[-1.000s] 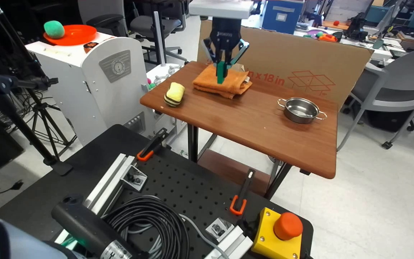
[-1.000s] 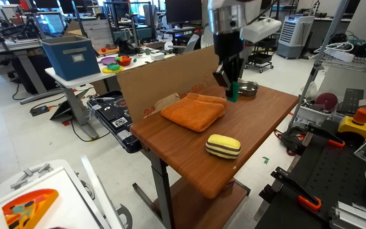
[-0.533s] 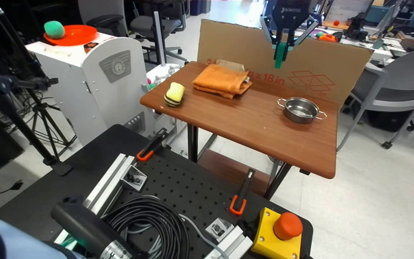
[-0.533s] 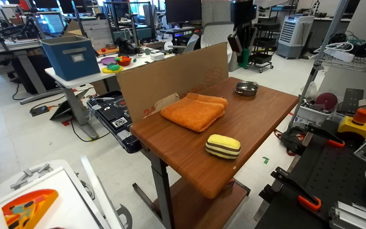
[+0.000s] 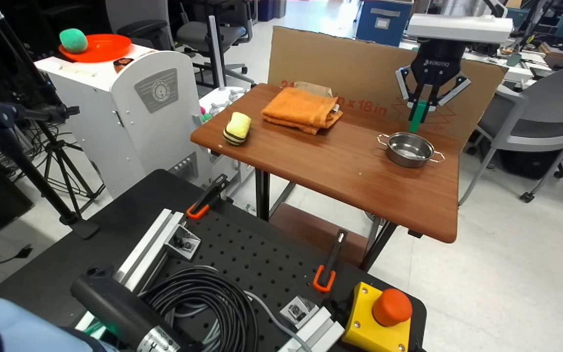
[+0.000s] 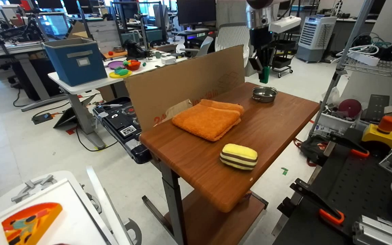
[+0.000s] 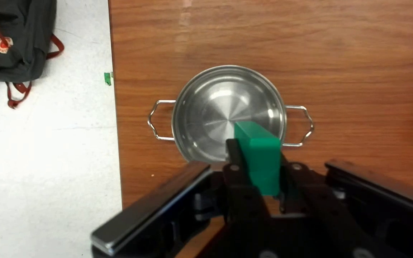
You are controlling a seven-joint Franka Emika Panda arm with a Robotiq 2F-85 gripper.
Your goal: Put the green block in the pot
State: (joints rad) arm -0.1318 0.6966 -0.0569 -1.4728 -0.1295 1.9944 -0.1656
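Observation:
The green block [image 5: 416, 122] is upright between the fingers of my gripper [image 5: 419, 110], which is shut on it and holds it in the air. The silver pot [image 5: 405, 157] stands on the wooden table, with a wire handle on either side. In both exterior views the block is above the pot, with a gap between them; it also shows in an exterior view [image 6: 265, 75], above the pot [image 6: 263, 96]. In the wrist view the block [image 7: 264, 154] overlaps the near right part of the pot [image 7: 201, 107], whose visible inside is bare metal.
A folded orange cloth [image 5: 301, 108] and a yellow striped rounded object [image 5: 237, 127] lie on the table [image 5: 340, 164], away from the pot. A cardboard panel [image 5: 340, 68] stands along the table's far side. The table's edge is near the pot; a backpack [image 7: 13, 39] lies on the floor beyond.
My gripper, shut on the green block throughout, has moved from over the orange cloth to above the pot, rising on the way and then coming lower. The pot, cloth and yellow object have not moved.

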